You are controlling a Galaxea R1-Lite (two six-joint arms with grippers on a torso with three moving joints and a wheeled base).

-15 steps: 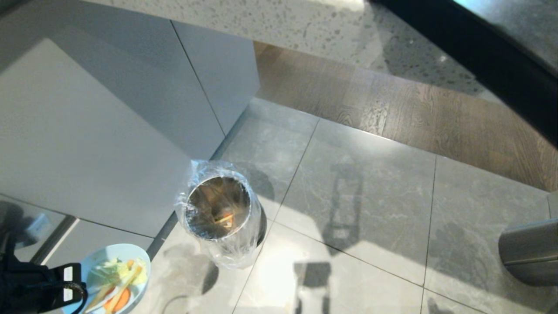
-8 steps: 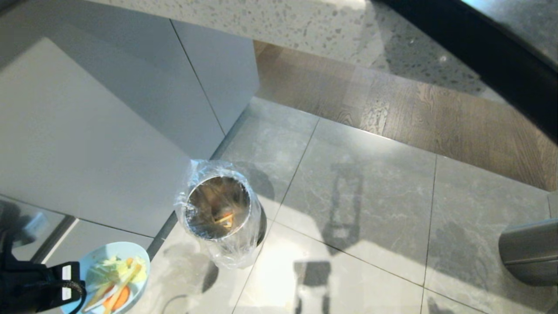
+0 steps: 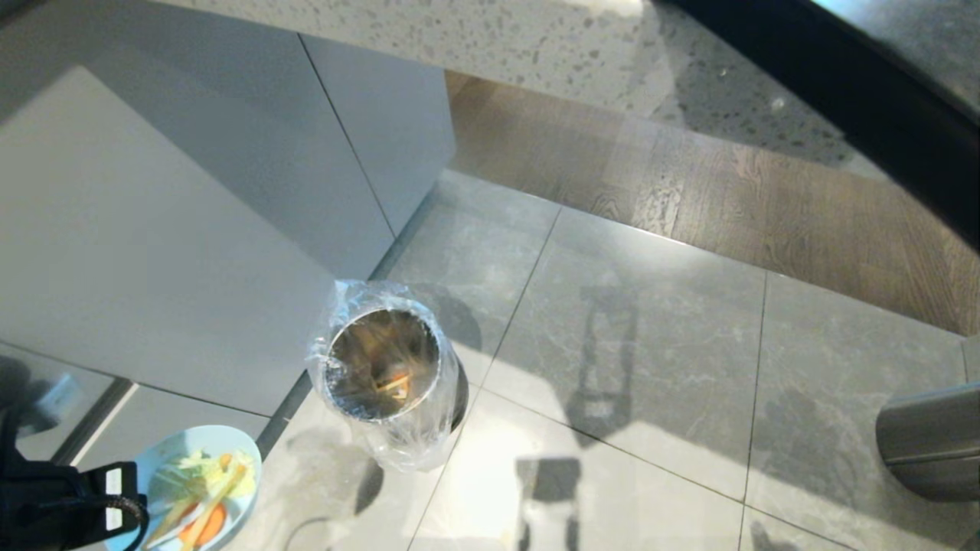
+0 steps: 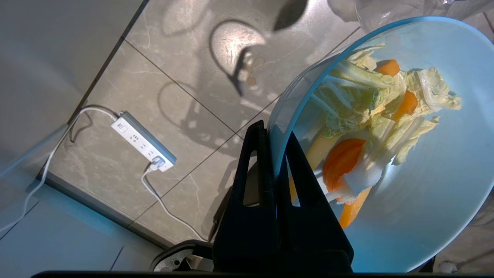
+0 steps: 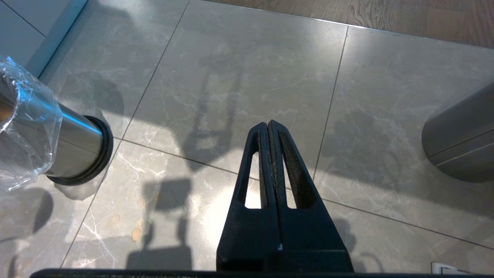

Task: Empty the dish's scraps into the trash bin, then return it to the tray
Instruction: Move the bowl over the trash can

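Observation:
The dish [image 3: 230, 451], a pale blue-white bowl, hangs level at the lower left of the head view, left of the trash bin and short of its mouth. It carries the scraps [image 3: 200, 490]: cabbage, carrot slices and pale sticks. My left gripper [image 3: 126, 497] is shut on its rim. The left wrist view shows one finger inside and one outside the dish [image 4: 444, 173], with the scraps [image 4: 378, 112] heaped beside them. The trash bin [image 3: 429, 436], shiny steel with a clear bag, stands on the floor with a few scraps inside. My right gripper [image 5: 268, 124] hangs shut and empty over the tiles. The tray is out of view.
A grey cabinet [image 3: 191, 229] stands behind and left of the bin. A larger dark grey cylinder [image 3: 930, 440] stands at the right edge. A white power strip [image 4: 142, 141] with its cable lies on the floor under the left arm.

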